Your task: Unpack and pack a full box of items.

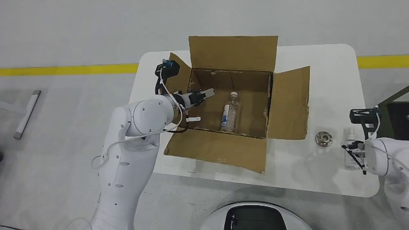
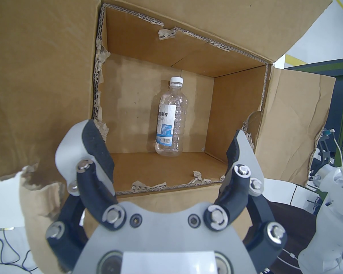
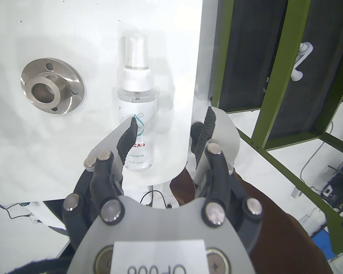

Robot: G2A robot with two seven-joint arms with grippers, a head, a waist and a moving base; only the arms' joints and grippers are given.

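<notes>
1. Cardboard box (image 1: 217,148), all four flaps folded out, sits mid-worktop (image 1: 319,70). A single clear water bottle (image 2: 170,118) lies on its side on the box floor, cap toward the far wall.
2. Left gripper (image 2: 164,131) hangs over the box's left side, jaws spread wide and empty. It is lined up on the bottle, seemingly placed for a reach down inside.
3. Right gripper (image 3: 171,118) hovers at the worktop's right edge, jaws spread. One finger crosses a small spray bottle (image 3: 135,86) lying flat there, and nothing is pinched.
4. Steel flange (image 3: 51,86) rests near the spray bottle. Both lie well apart from the box, likely set out as unpacked items.
5. White worktop stands on a grey floor (image 1: 77,25) marked with yellow lines. A green metal frame (image 3: 311,86) sits close off the right edge.
</notes>
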